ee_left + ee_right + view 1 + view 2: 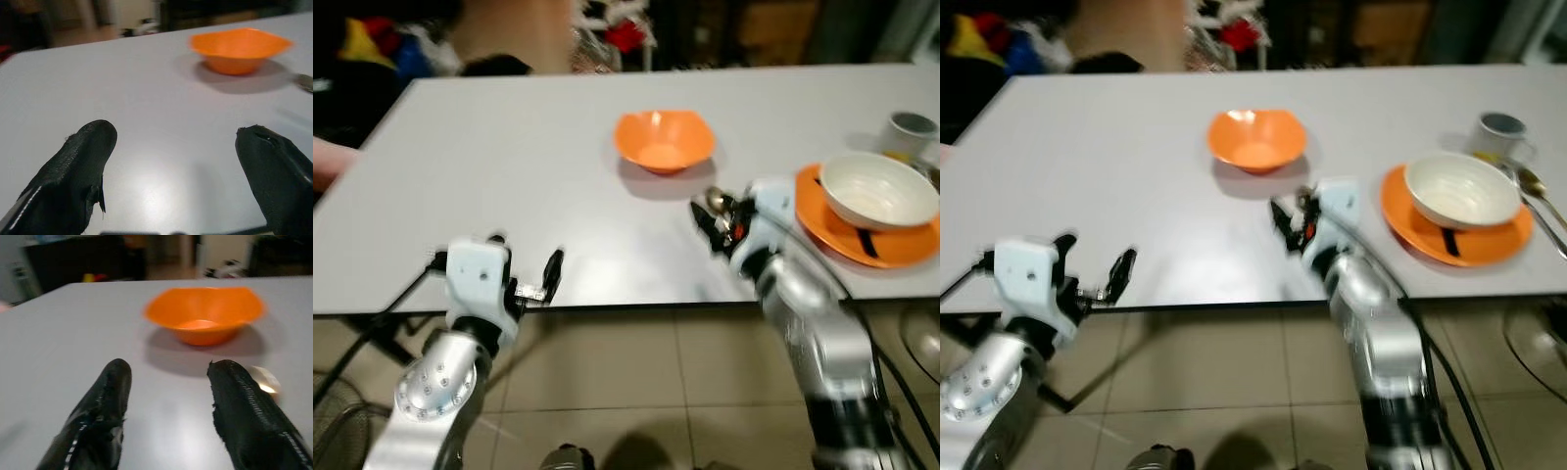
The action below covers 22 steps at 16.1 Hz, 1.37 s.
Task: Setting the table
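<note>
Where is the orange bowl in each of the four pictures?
Left eye view: the orange bowl sits on the white table, just right of the middle, toward the far edge.
Right eye view: the same bowl, at the centre, toward the far edge.
Left wrist view: upper right, beyond the fingers.
Right wrist view: upper centre, just ahead of the fingers.
Shared landmark: the white table.

Beige floor tiles [636, 382] stretch beneath the near edge. Beyond the far edge, a dark background holds blurred red, yellow and blue items [372, 44] at far left, and a red-and-white object [617, 34] near centre. Black cables [906, 392] trail at right.
</note>
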Available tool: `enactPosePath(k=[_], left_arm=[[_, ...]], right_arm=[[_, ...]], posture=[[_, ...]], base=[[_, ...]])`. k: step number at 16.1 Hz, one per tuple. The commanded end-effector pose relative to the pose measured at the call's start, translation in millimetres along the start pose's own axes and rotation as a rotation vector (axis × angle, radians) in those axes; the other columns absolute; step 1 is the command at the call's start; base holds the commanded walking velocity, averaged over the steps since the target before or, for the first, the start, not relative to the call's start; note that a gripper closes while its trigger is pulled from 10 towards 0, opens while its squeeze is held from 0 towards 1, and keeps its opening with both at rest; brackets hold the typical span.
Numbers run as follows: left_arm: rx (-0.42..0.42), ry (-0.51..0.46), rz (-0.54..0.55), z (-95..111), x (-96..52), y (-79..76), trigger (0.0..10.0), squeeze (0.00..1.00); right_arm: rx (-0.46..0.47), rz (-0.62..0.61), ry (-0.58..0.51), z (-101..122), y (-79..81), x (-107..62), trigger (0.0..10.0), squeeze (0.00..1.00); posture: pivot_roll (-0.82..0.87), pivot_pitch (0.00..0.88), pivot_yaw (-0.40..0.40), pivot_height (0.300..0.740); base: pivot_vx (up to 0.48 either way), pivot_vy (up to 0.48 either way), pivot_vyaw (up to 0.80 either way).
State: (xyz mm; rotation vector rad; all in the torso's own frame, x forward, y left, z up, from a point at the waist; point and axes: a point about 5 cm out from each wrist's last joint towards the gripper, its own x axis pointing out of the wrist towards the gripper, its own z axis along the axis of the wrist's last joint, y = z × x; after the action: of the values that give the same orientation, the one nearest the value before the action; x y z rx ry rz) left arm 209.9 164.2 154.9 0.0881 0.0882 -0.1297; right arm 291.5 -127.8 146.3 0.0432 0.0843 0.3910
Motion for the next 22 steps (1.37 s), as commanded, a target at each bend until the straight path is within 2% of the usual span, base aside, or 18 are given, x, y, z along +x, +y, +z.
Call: enactPosePath(k=[1,2,4,6,8,9,10,11,12,14,15,16,18,22], left_arm=[[0.020,0.000,0.042,-0.3,-3.5,4.0,10.0,0.00],[0.037,0.012,0.048,-2.9,-5.2,4.5,10.0,0.00],[0.045,0.004,0.045,-2.7,-5.7,4.8,10.0,0.00],[0.069,0.009,0.106,-3.7,-16.8,5.3,10.0,0.00],[0.063,0.012,0.132,-1.6,-25.3,1.4,10.0,0.00],[0.068,0.013,0.132,-2.0,-26.0,-1.2,10.0,0.00],[0.078,0.027,0.143,-4.7,-24.9,-0.1,10.0,0.00],[0.093,0.023,0.144,-3.8,-23.9,2.0,10.0,0.00],[0.070,0.008,0.147,-0.3,-23.4,5.1,10.0,0.00],[0.083,-0.006,0.129,1.6,-19.1,8.1,10.0,0.00],[0.095,-0.018,0.106,4.1,-13.3,7.1,10.0,0.00],[0.097,-0.021,0.099,4.6,-11.3,6.4,10.0,0.00],[0.103,-0.030,0.036,6.6,1.1,-1.1,10.0,0.00],[0.068,-0.013,0.030,-0.6,5.7,-0.4,10.0,0.00]], right_arm=[[-0.032,0.046,-0.020,1.8,10.5,-3.2,10.0,1.00],[-0.097,0.052,-0.036,-1.5,12.3,-7.4,10.0,1.00],[-0.135,0.056,-0.037,-3.6,13.9,-10.4,10.0,1.00],[-0.282,0.094,-0.017,-9.2,17.4,-19.9,10.0,1.00],[-0.289,0.079,0.011,-9.5,14.7,-24.0,10.0,1.00],[-0.249,0.059,0.027,-10.6,10.4,-22.4,10.0,1.00],[-0.157,0.070,0.028,-12.5,10.6,-18.9,10.0,1.00],[-0.091,0.080,0.026,-12.8,13.0,-16.3,10.0,1.00],[-0.014,0.109,0.006,-9.7,18.8,-14.9,10.0,1.00],[0.040,0.104,0.005,-9.1,20.4,-18.8,10.0,1.00],[0.071,0.058,0.004,-8.7,14.9,-23.4,10.0,1.00],[0.079,0.047,0.005,-8.7,13.1,-24.6,10.0,1.00],[0.094,-0.055,0.026,-13.7,0.8,-32.6,10.0,1.00],[0.058,-0.109,0.041,-9.5,-4.8,-47.5,10.0,1.00]], posture=[[-0.06,0.000,0.094,0.740],[-0.04,0.000,0.071,0.740],[-0.03,0.000,0.056,0.740],[0.00,0.000,0.049,0.740],[0.01,0.000,0.046,0.740],[0.04,0.000,0.034,0.740],[0.05,0.000,0.024,0.740],[0.05,0.000,0.011,0.740],[0.05,0.000,0.018,0.740],[0.02,0.000,0.035,0.740],[0.01,0.000,0.053,0.740],[0.00,0.000,0.064,0.740],[-0.03,0.000,0.097,0.740],[-0.09,0.000,0.136,0.740]], base=[[0.000,0.000,0.80],[0.000,0.000,0.80],[0.000,0.000,0.80],[0.000,0.000,0.80],[0.000,0.000,0.80],[0.000,0.000,0.80],[0.000,0.000,0.80],[0.000,0.000,0.80],[0.000,0.000,0.80],[0.000,0.000,0.80],[0.000,0.000,0.80],[0.000,0.000,0.80],[0.000,0.000,0.80],[0.000,0.000,0.80]])
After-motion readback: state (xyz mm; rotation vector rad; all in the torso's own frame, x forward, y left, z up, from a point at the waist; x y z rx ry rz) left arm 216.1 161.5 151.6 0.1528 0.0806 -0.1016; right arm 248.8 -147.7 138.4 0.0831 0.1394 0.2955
